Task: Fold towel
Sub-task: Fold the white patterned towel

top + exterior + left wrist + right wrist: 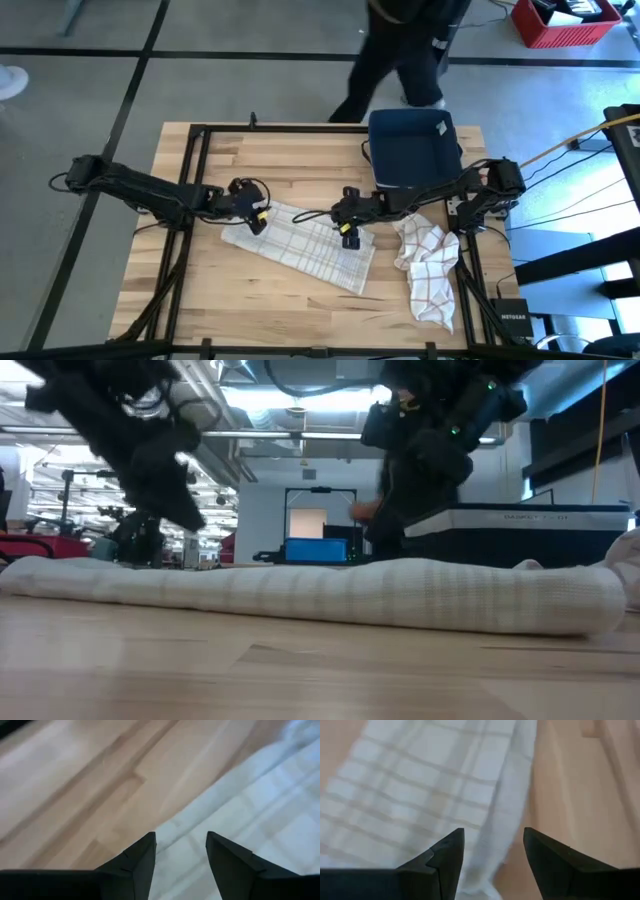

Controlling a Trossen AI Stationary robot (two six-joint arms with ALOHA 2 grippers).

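Note:
A white towel with beige checks (pixel 305 245) lies flat and folded on the table, slanting from near the left gripper toward the near right. In the low view the towel (pixel 330 592) is a long low roll. My left gripper (pixel 255 215) hovers open above its far-left corner (pixel 172 827). My right gripper (pixel 348 232) hovers open above its far-right edge (pixel 512 795). Neither touches the cloth.
A second towel, white with red checks (pixel 428 270), lies crumpled at the table's right side. A dark blue bin (pixel 412 148) stands at the far right edge. A person in dark clothes (pixel 400 50) stands beyond the far edge. Bare wood lies left and near.

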